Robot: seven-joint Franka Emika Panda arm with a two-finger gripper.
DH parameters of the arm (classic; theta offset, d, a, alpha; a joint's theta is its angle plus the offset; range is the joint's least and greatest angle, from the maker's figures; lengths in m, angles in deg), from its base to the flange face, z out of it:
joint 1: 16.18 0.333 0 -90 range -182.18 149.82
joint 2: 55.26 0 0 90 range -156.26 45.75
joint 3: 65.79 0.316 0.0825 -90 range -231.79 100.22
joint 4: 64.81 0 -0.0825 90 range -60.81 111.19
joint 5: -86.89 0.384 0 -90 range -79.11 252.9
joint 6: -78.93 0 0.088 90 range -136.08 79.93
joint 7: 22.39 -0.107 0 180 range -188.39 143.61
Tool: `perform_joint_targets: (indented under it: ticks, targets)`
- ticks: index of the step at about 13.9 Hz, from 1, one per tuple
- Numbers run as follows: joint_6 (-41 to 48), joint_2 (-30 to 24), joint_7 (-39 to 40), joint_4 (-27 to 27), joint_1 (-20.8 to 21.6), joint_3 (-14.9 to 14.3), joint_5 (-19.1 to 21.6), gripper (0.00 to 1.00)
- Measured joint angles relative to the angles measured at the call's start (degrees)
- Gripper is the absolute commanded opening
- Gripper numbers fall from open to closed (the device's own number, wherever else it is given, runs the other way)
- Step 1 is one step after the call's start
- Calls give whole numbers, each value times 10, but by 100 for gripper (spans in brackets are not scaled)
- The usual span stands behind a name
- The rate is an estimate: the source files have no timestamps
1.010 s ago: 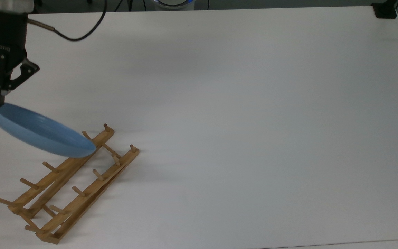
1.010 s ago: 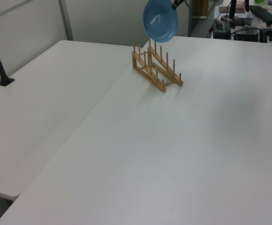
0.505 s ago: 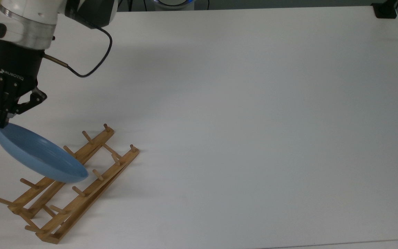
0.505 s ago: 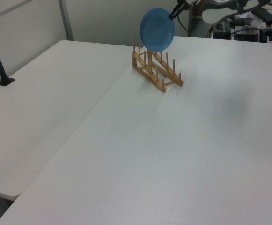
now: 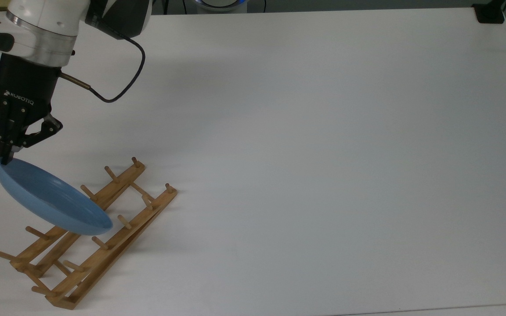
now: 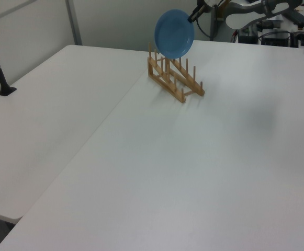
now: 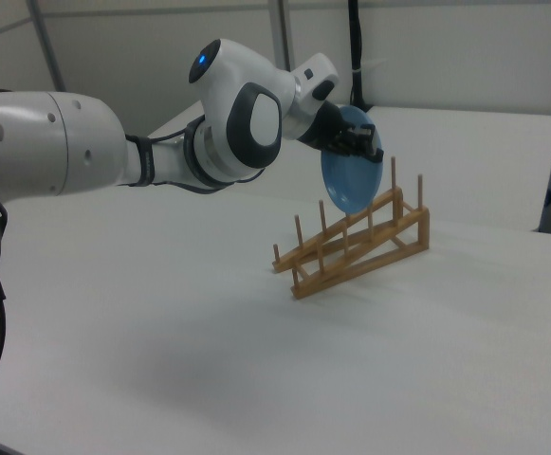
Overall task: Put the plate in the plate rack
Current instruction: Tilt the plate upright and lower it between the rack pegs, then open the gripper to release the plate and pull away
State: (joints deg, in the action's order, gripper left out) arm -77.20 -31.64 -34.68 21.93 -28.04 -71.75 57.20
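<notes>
1. Gripper [image 5: 3, 153] of the white robot arm [image 7: 161, 152], black and two-fingered, was pinched shut on the rim of the round, shallow blue plate [image 5: 51, 199], holding it on edge above the white table [image 5: 305, 131].
2. Plate hung over the long light-brown wooden plate rack [image 5: 90, 232] with its upright pegs, its lower edge above the rack's middle in the top view; whether it touched the wood could not be told.
3. Rack stood near the table corner, at the top view's lower left.
4. Doing this step well probably meant keeping the plate upright, lining its lower edge with a gap between two peg pairs, and lowering slowly.
5. Likely risk: the rim striking a peg top and shifting the light rack, so release seemed best left until the plate rested on both rails.
</notes>
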Motion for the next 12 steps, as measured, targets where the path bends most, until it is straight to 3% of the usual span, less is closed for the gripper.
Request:
perform_joint_targets:
  ticks: [4, 6, 8, 12]
  targets:
    - [0, 13, -34, 3, 0, 0, -66, 4]
    - [0, 24, -59, 3, 1, 0, -99, 46]
    - [0, 29, -75, 3, 1, 0, -111, 100]
    - [-1, 28, -99, -2, 4, 2, -112, 100]
